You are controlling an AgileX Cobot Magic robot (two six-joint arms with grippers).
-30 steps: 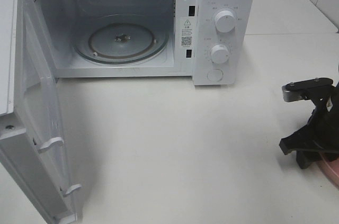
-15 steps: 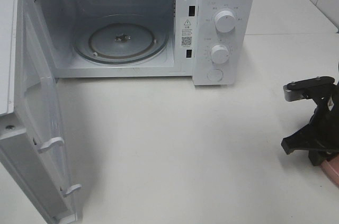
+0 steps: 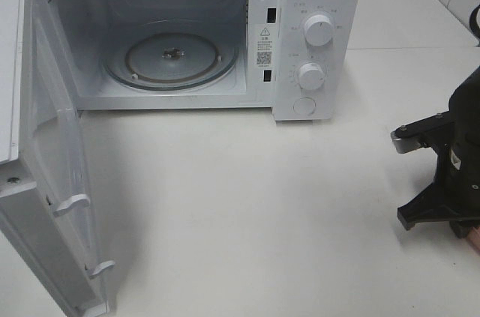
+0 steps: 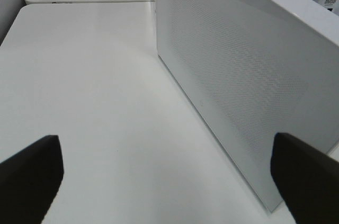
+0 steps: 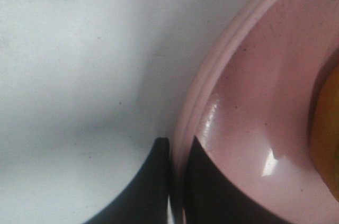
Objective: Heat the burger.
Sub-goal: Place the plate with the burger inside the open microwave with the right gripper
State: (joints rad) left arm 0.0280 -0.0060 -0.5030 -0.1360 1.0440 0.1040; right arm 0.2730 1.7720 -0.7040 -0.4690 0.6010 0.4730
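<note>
Only a sliver of the burger shows, at the edge of the right wrist view: a smooth golden-orange curve with a dark band along its edge. The rest of it is cut off. It sits in the pink plate, which is glossy, with a raised, ridged rim.

The plate lies at the right edge of the table, toward the near right corner. From the high camera only a small bit of pink shows there, beneath the black right arm.

The right gripper is pinched on the plate's rim, with one black finger outside on the table side and the other inside the dish, the rim between them.

The left gripper has its jaws spread wide over bare table and holds nothing. A dotted white panel stands just beside it.

The microwave stands along the far edge of the table. Its door is swung fully open toward the left edge, and the glass turntable inside is bare.
</note>
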